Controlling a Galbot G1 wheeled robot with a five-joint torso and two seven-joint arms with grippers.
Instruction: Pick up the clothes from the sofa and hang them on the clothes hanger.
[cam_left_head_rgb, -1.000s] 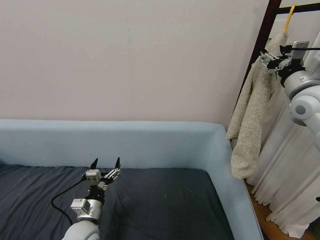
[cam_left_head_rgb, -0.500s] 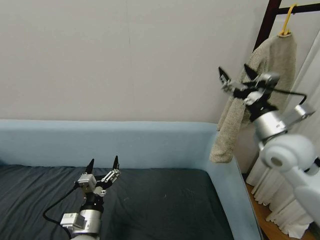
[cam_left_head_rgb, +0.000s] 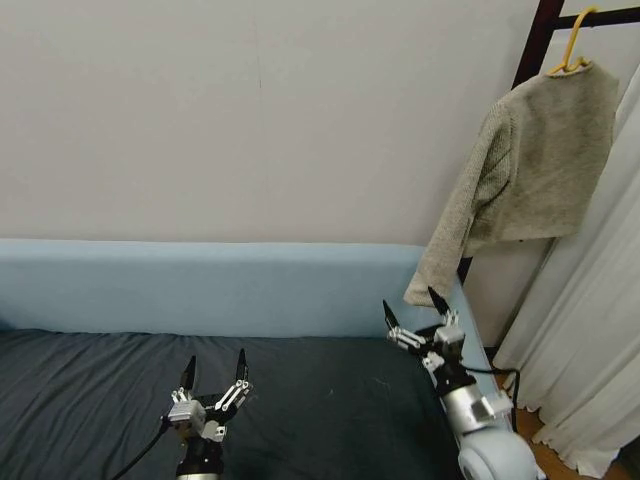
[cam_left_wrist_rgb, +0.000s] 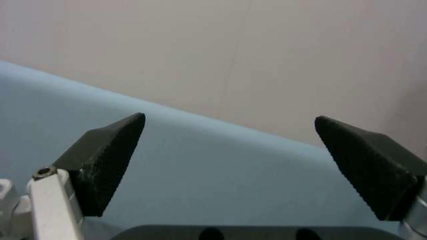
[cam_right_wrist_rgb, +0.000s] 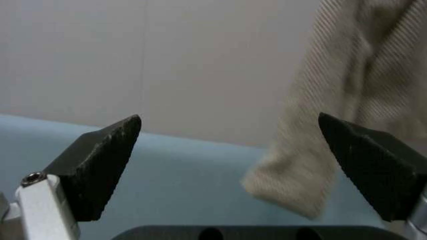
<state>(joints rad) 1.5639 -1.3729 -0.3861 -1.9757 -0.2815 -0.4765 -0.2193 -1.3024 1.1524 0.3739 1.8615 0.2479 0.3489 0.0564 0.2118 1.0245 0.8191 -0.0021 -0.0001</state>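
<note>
Begins at the left with the left gripper (cam_left_head_rgb: 216, 362), low over the dark seat cushion (cam_left_head_rgb: 330, 405) of the pale blue sofa (cam_left_head_rgb: 200, 290), jaws wide and holding nothing. Sits a touch lower than a second ago, drawing back toward the robot. Faces the sofa's backrest (cam_left_wrist_rgb: 220, 170) in its own wrist view, with both fingertips (cam_left_wrist_rgb: 110, 155) far apart.

Moves on to the real change in the middle: the right gripper (cam_left_head_rgb: 410, 305). Was up at the rack a second ago, open by the shoulder of the beige knitted sweater (cam_left_head_rgb: 540, 160). Has pulled back and dropped to the sofa's right end. Stands there now with jaws wide and empty, pointing up just under the cuff of the sleeve (cam_right_wrist_rgb: 313, 150). Cannot tell whether cuff and fingertip touch.

Ends at the right with the sweater itself, off the sofa and draped over the yellow hanger (cam_left_head_rgb: 572, 45), hooked on the dark rack (cam_left_head_rgb: 527, 50) beside the white curtain (cam_left_head_rgb: 590, 330). Carries its own weight with no gripper on it, body spread square, one sleeve hanging out toward the sofa.

Reads, as a judgement, as the hanging step done for this garment: released, holding on the hanger, both arms free and low.
</note>
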